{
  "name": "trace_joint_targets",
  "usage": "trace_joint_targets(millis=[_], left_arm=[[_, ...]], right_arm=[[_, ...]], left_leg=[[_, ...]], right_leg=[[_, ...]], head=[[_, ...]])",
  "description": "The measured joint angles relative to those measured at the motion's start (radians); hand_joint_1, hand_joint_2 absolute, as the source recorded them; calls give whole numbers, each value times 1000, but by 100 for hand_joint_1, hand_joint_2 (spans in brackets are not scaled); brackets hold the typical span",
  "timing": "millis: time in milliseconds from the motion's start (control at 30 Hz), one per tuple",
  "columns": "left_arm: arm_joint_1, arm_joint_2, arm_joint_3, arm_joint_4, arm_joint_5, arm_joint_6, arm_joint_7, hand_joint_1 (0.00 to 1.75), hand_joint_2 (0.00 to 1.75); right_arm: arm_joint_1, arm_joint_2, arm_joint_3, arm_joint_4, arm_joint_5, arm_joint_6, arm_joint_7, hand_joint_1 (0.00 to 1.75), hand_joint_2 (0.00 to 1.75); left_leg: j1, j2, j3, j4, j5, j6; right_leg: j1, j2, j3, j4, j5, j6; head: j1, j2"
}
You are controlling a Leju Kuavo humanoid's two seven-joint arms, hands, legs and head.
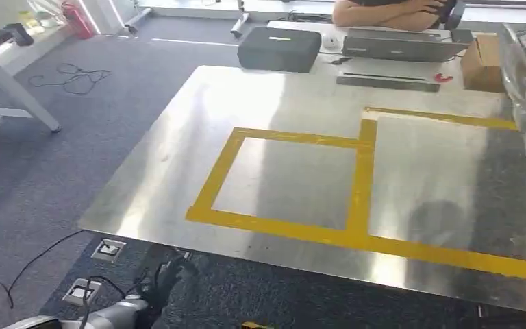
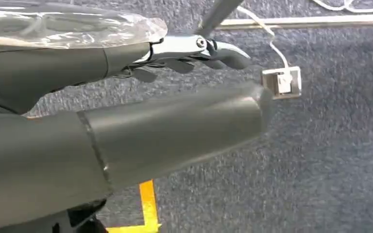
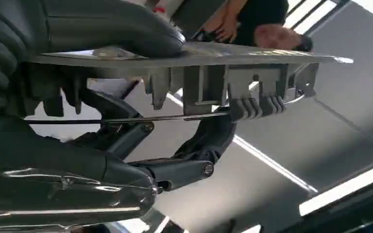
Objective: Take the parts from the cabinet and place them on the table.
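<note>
- The table [image 1: 178, 171] is a broad metal sheet crossed by yellow tape [image 1: 363, 164] that marks out bays; in the head view the bay toward its right edge carries a soft shadow, so I judge that bay to be the drop zone.
- The part [image 3: 213, 73], a flat grey plate with ribbed clips under it, sits clamped in the right hand [image 3: 126, 107], thumb above and fingers below, above the table's right side.
- To place it well, lower the plate level inside the taped lines, let the clip side touch first, then release.
- Risk: the plate reaches well past the fingers, so a tilt could catch its far edge on the surface.
- The left hand [image 2: 194, 51] hangs over the carpet below the table's near edge, fingers loosely apart, holding nothing.
- A person sits behind a laptop [image 1: 397, 44] at the far edge; keep the swing short of there.
</note>
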Motion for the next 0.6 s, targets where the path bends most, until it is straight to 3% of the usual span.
trace_joint_targets(millis=[33, 67, 133, 300, 467, 600], left_arm=[[0, -1, 0, 0, 0, 0, 0, 0, 0], [-1, -1, 0, 0, -2, 1, 0, 0, 0], [-2, -1, 0, 0, -2, 2, 0, 0, 0], [-1, -2, 0, 0, -5, 2, -2, 0, 0], [-1, -5, 0, 0, -9, 2, -2, 0, 0], [-1, -6, 0, 0, -10, 2, -2, 0, 0]], right_arm=[[-7, -4, 2, 7, 87, -7, 22, 175, 175], [-11, -9, 3, 13, 143, -13, 36, 175, 175], [-20, -17, 5, 23, 223, -21, 61, 175, 175], [-37, -37, 6, 71, 415, -16, 119, 175, 175], [-50, -49, 7, 114, 461, -14, 125, 175, 175], [-55, -51, 7, 136, 462, -14, 126, 175, 175]], left_leg=[[0, 3, 0, -5, 20, 6], [0, 6, -1, -8, 38, 2], [2, 5, -2, -13, 42, -15], [5, 4, -2, -17, 42, -22], [5, 4, -3, -17, 40, -30], [5, 4, -3, -17, 39, -30]], right_leg=[[1, 0, -2, 0, 1, -1], [2, 0, -3, 0, 2, -2], [2, -1, -5, 0, 3, -5], [3, -5, -7, 0, 3, -7], [2, -6, -7, 0, 1, -7], [2, -5, -8, -2, 1, -7]], head=[[-3, 0], [-5, 0], [-6, 0], [-7, 0], [-7, 0], [-7, 0]])
